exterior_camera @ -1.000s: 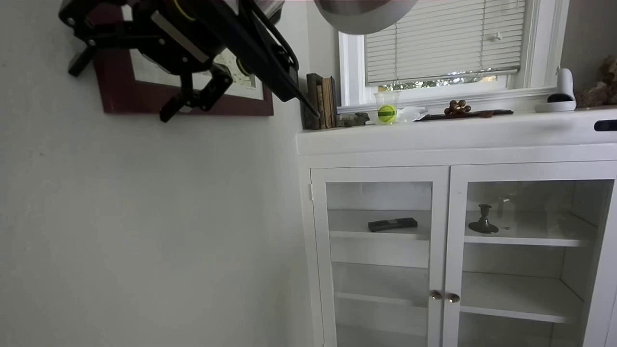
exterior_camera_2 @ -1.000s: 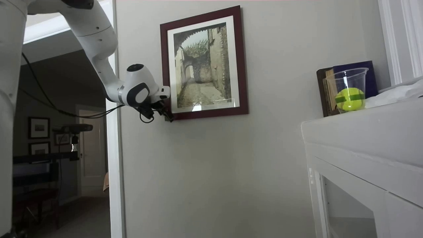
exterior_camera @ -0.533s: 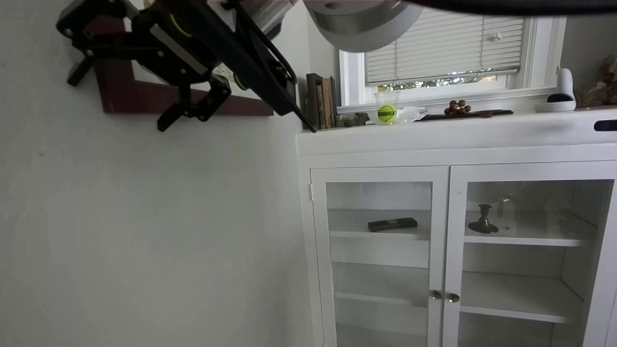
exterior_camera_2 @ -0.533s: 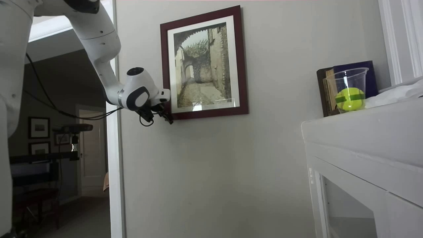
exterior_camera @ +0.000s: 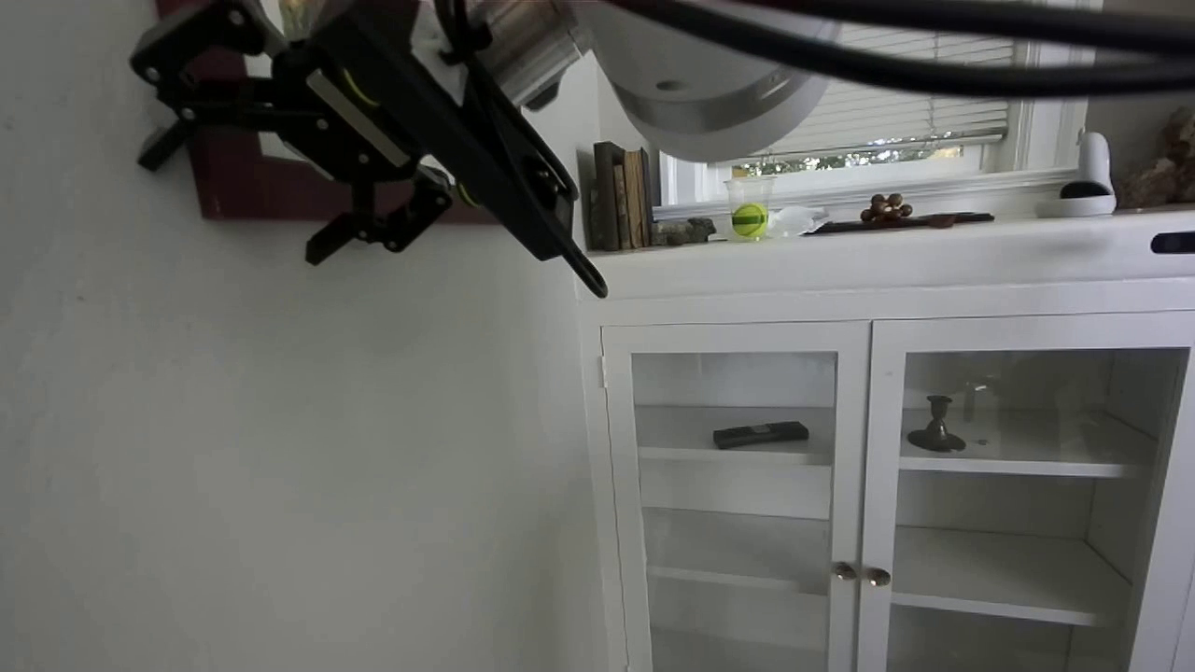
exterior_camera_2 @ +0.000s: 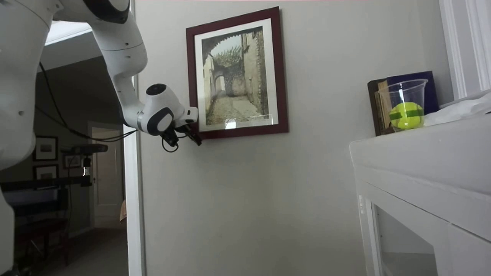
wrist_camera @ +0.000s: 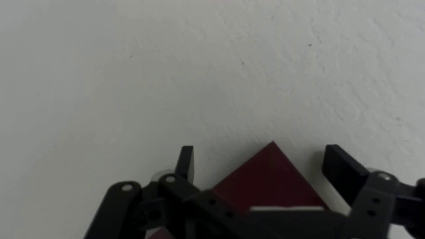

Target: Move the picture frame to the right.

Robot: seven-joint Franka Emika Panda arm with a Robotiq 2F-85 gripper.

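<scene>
Along the faintly rough, pale grey wall (exterior_camera_2: 245, 207), between a dim room (exterior_camera_2: 92, 103) at far left and the white cabinet (exterior_camera_2: 399, 153) at right, hangs the picture frame (exterior_camera_2: 238, 76). The gripper (wrist_camera: 259, 154) has its fingers (wrist_camera: 185, 162) spread wide on either side of the frame's lower left corner, clasping nothing; I'd say the lining-up is nearly done, the shift rightward yet to come.

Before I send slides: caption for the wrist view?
Open pincer flanking a dark red corner of the picture frame, pale wall behind.
</scene>
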